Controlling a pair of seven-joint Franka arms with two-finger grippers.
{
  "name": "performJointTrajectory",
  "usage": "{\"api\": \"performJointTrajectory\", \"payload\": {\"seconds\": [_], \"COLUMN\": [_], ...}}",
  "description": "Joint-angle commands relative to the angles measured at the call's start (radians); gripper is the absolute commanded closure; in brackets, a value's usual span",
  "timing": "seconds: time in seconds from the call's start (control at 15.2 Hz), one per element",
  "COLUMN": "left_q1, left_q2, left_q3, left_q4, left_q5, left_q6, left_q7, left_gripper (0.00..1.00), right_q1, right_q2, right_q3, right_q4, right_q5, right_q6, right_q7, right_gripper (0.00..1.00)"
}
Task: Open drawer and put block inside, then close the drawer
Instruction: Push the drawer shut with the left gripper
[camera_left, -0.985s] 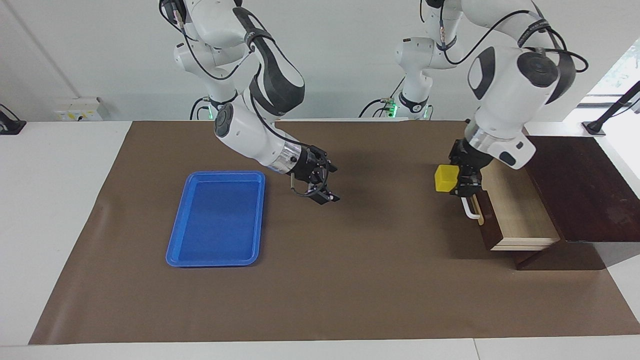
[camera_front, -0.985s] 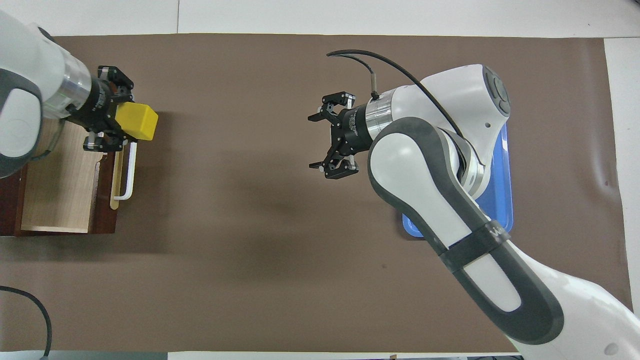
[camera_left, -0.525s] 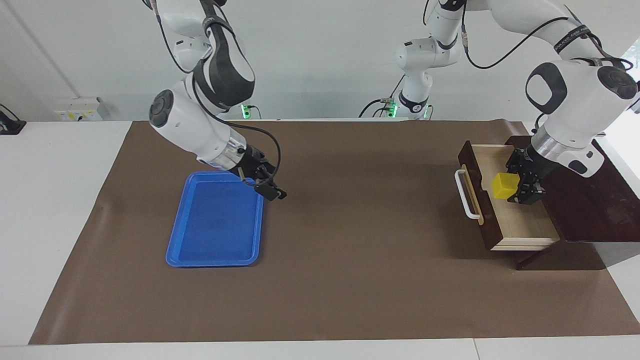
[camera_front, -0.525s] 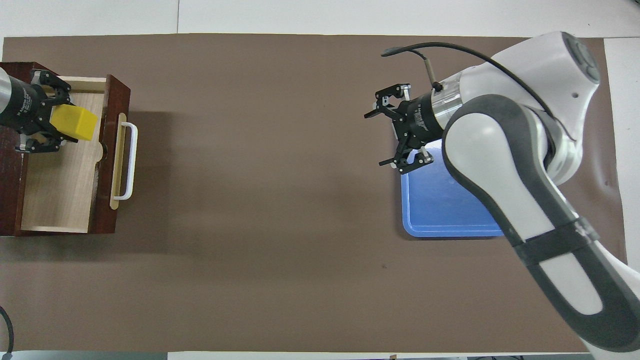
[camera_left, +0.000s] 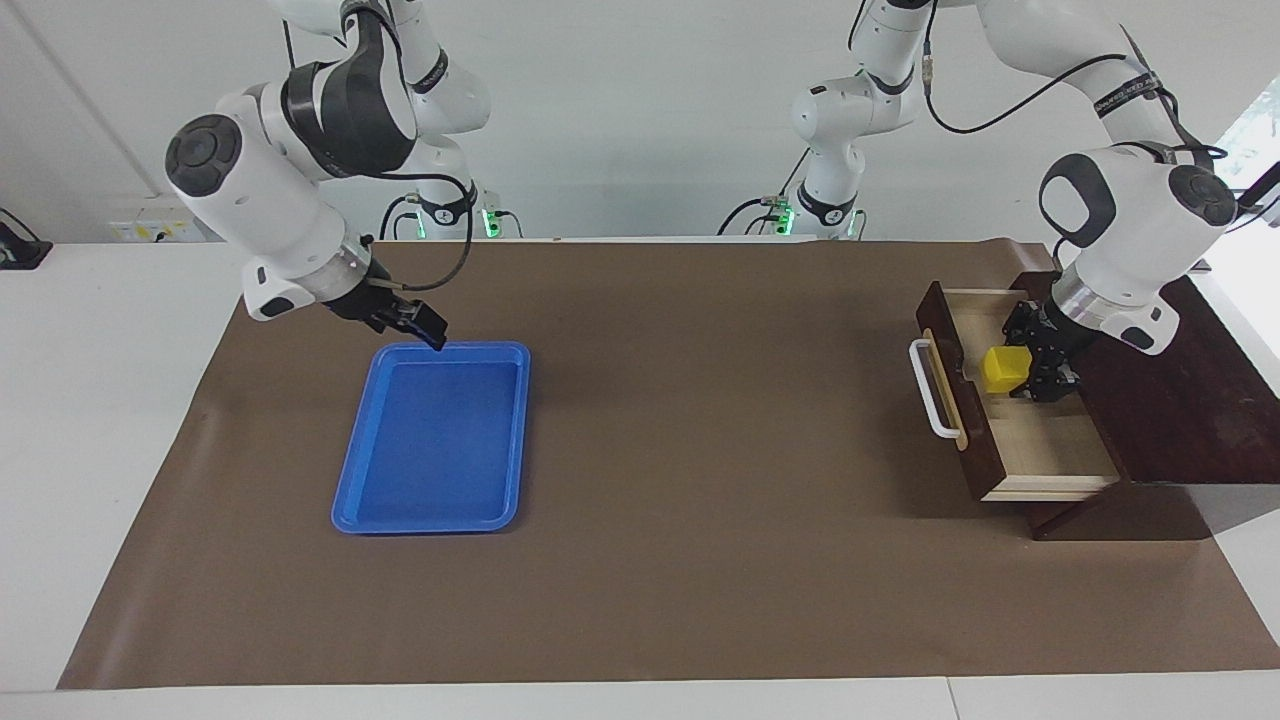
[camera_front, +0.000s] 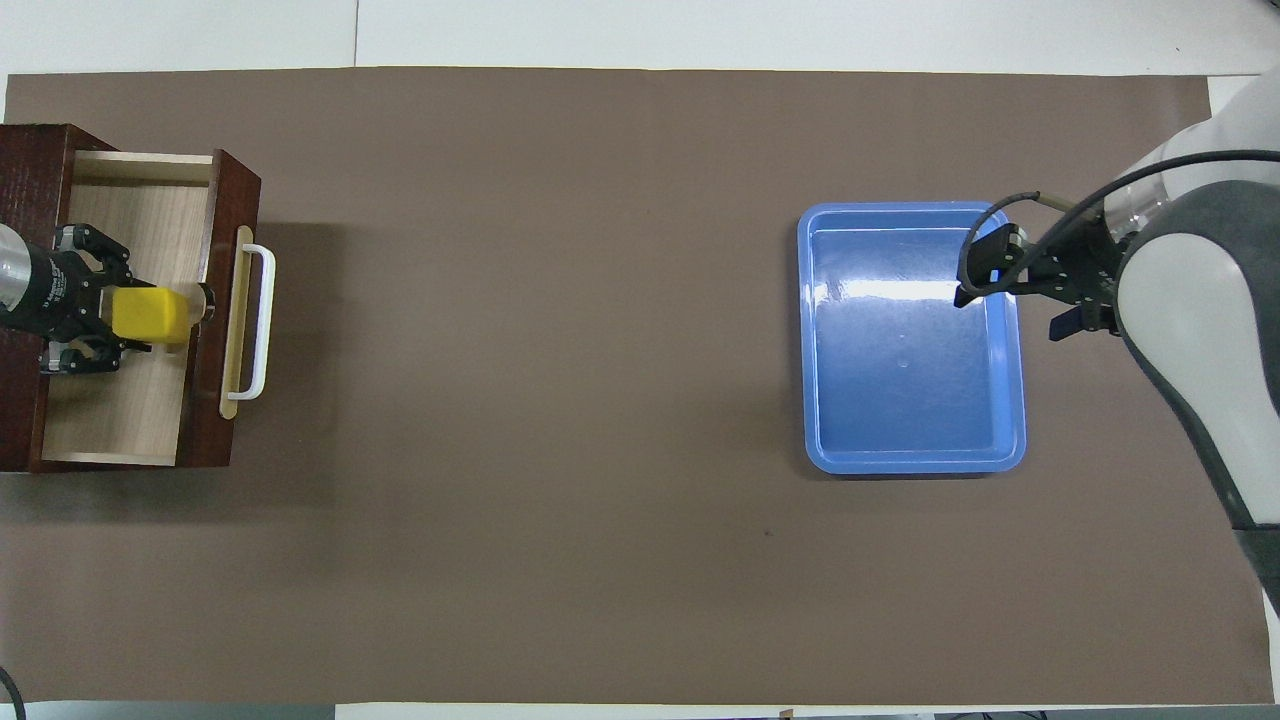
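At the left arm's end of the surface (camera_left: 700, 560), the drawer (camera_left: 1020, 420) stands pulled out of its dark wooden box (camera_left: 1170, 380), pale interior exposed. Its front and white bar handle (camera_left: 930, 390) face the right arm's end of the surface, and the handle's long axis runs nearer-to-farther from the robots. One second earlier the left gripper (camera_left: 1030, 375) carried the block (camera_left: 1003, 367) over the handle; it now hangs over the open drawer cavity. The fingers flank the yellow cube, but whether they grip it cannot be told. The right gripper (camera_left: 425, 325) has withdrawn from over the middle of the brown mat to the edge of the blue tray (camera_left: 430, 500) farthest from the drawer; its fingers stand wide apart and hold nothing.
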Motion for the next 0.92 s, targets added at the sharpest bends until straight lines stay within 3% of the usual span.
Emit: {"api": "performJointTrajectory", "payload": {"seconds": [0.0, 0.13, 0.26, 0.39, 0.53, 0.72, 0.85], "left_q1": [-0.004, -0.033, -0.157, -0.276, -0.317, -0.283, -0.239], "left_q2": [-0.022, 0.012, 0.046, 0.034, 0.008, -0.009, -0.006], "left_q3": [-0.003, -0.006, -0.007, -0.007, -0.007, -0.006, -0.006], "left_q4": [0.033, 0.151, 0.228, 0.172, 0.068, -0.015, -0.020], "left_q5": [0.001, 0.022, 0.039, 0.131, 0.153, 0.197, 0.224], "left_q6": [-0.025, -0.130, -0.170, -0.149, -0.075, 0.005, 0.026], "left_q7": [-0.026, -0.069, -0.266, -0.374, -0.422, -0.404, -0.335], "left_gripper": [0.00, 0.00, 0.00, 0.00, 0.00, 0.00, 0.00], "right_q1": [-0.050, -0.063, -0.084, -0.103, -0.127, -0.132, -0.135], "right_q2": [-0.062, -0.107, -0.147, -0.183, -0.193, -0.187, -0.171], "right_q3": [0.017, 0.019, 0.026, 0.026, 0.028, 0.026, 0.026], "right_q4": [-0.005, -0.016, -0.023, -0.043, -0.050, -0.059, -0.056], "right_q5": [-0.091, -0.128, -0.161, -0.165, -0.165, -0.162, -0.159], "right_q6": [-0.031, -0.040, -0.063, -0.080, -0.093, -0.085, -0.086], "right_q7": [-0.198, -0.306, -0.367, -0.423, -0.466, -0.437, -0.405], "right_gripper": [0.00, 0.00, 0.00, 0.00, 0.00, 0.00, 0.00]}}
